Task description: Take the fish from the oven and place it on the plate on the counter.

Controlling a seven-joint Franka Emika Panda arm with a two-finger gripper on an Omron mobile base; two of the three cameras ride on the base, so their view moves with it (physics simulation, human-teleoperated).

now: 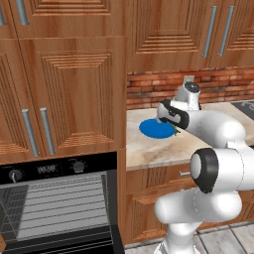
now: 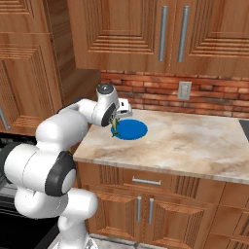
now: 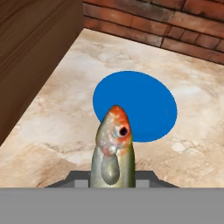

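The left base view looks forward and down from behind the arm's left, taking in the open oven (image 1: 54,208) at lower left and the counter (image 1: 149,146) beyond. The right base view looks from behind the arm's right, along the same counter (image 2: 194,141) toward the brick wall (image 2: 160,95). Both share the plate (image 1: 155,129) (image 2: 130,129) and the arm. The hand view sits close above the counter, facing along the gripper toward the plate (image 3: 144,100), with the fish (image 3: 113,153) nearest the lens.
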